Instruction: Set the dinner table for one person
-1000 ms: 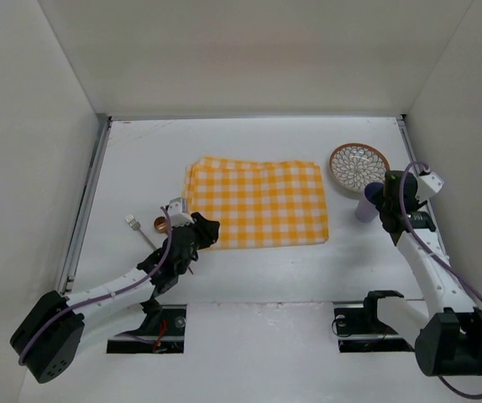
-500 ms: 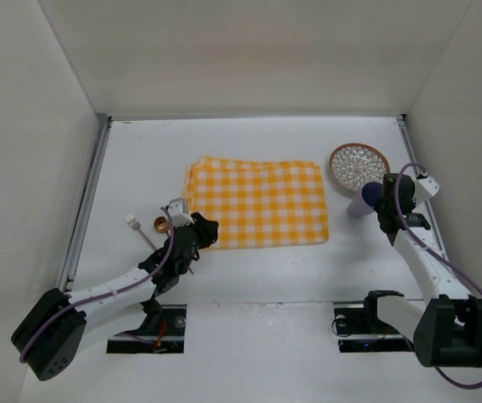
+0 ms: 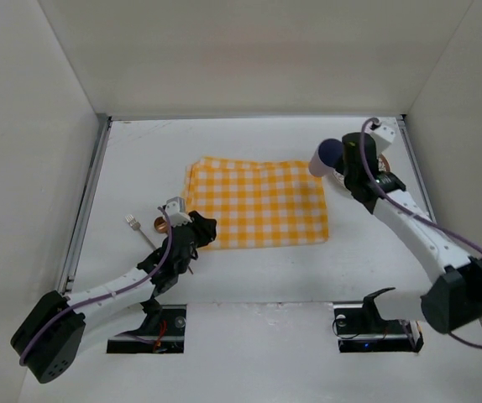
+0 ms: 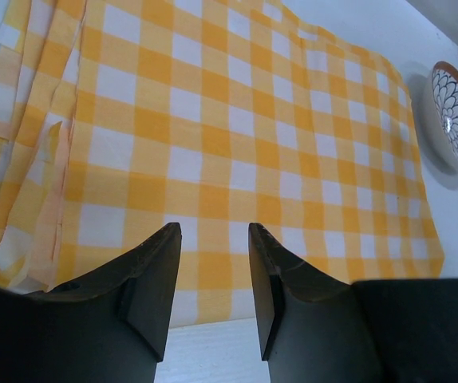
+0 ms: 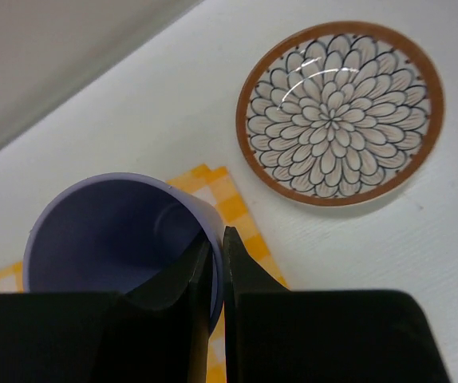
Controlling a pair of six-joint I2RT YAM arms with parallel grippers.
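- Dinner table (image 3: 249,277): white, matte, flat; fills the floor of the walled cell, metal rails along its left and right edges.
- Checked cloth (image 3: 256,203): yellow and white, folded, lying flat mid-table.
- Patterned plate (image 5: 339,112): brown rim, petal design; on the table beyond the cloth's far right corner.
- Fork (image 3: 138,229): on the table left of the cloth.
- Right gripper (image 5: 215,239): pinching the wall of a purple cup (image 5: 109,239), over the cloth's far right corner.
- Left gripper (image 4: 213,239): fingers spread, nothing between them, at the cloth's near left edge.

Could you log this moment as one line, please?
right tool shut on purple cup, above cloth corner | left tool open, at cloth edge
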